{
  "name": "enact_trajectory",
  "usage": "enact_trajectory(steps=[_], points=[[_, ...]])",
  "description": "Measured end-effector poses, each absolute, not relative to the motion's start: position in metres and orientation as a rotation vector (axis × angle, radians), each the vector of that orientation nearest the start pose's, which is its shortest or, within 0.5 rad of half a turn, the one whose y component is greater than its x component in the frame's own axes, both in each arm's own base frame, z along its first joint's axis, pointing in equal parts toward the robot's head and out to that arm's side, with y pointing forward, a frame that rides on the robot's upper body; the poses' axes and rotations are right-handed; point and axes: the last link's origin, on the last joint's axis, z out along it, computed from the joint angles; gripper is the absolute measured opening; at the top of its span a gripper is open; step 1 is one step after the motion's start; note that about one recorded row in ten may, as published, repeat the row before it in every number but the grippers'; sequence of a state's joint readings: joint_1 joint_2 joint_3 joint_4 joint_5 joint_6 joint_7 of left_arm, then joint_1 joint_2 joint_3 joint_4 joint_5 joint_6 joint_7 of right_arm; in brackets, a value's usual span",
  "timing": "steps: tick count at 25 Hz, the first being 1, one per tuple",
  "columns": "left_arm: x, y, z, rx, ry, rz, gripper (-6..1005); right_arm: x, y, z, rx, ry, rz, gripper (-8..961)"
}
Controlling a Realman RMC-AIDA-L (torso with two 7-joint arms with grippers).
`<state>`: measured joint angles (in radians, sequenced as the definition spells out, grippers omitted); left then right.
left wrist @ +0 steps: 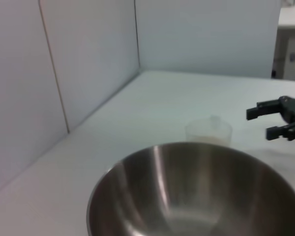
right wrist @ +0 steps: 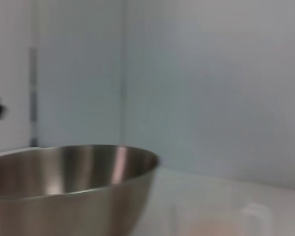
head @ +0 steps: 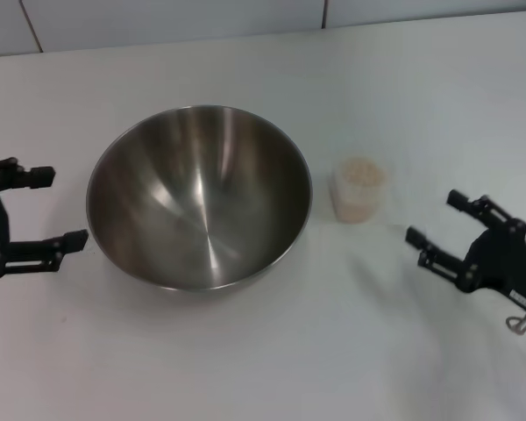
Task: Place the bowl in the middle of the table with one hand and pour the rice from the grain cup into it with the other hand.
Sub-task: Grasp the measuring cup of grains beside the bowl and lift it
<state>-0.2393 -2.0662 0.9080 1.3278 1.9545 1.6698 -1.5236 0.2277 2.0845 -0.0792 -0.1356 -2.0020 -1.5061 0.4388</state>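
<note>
Surface point(head: 245, 351): plain white tabletop, backed by pale wall panels at the far edge. Bowl point(head: 200, 197): large round steel mixing bowl, upright, standing on the surface a little left of centre in the head view; its shiny inside holds nothing. It also fills the lower part of the left wrist view point(left wrist: 196, 191) and the lower near side of the right wrist view point(right wrist: 64, 187). Cup point(head: 360, 189): small clear frosted plastic cup, upright on the surface just to the right of the bowl, close to its rim but apart from it; seen beyond the bowl's far rim in the left wrist view point(left wrist: 209, 132). Rice point(head: 360, 173): pale beige grains in the lower part of the cup. Left gripper point(head: 54, 208): black, at the left edge of the head view, just beside the bowl's left rim, its two fingers spread wide apart and holding nothing; the nearer fingertip sits very close to the rim, contact not clear. Right gripper point(head: 435, 219): black, low over the surface to the right of the cup and apart from it, fingers spread and empty, pointing toward the cup; also visible farther off in the left wrist view point(left wrist: 259, 123).
</note>
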Motion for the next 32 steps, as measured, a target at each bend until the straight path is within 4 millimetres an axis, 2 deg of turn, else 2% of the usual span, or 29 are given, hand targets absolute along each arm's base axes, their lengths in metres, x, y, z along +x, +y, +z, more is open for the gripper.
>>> enact_trajectory(steps=[2, 8, 32], points=[[-0.263, 0.278, 0.076, -2.703, -0.262, -0.401, 804, 0.366, 0.224, -0.027, -2.01, 0.535, 0.705, 815], [-0.276, 0.271, 0.065, -2.705, -0.27, -0.45, 873, 0.366, 0.248, -0.032, -1.988, 0.574, 0.653, 815], [-0.278, 0.27, 0.061, -2.716, -0.278, -0.482, 871, 0.35, 0.296, -0.043, -1.996, 0.554, 0.578, 815]])
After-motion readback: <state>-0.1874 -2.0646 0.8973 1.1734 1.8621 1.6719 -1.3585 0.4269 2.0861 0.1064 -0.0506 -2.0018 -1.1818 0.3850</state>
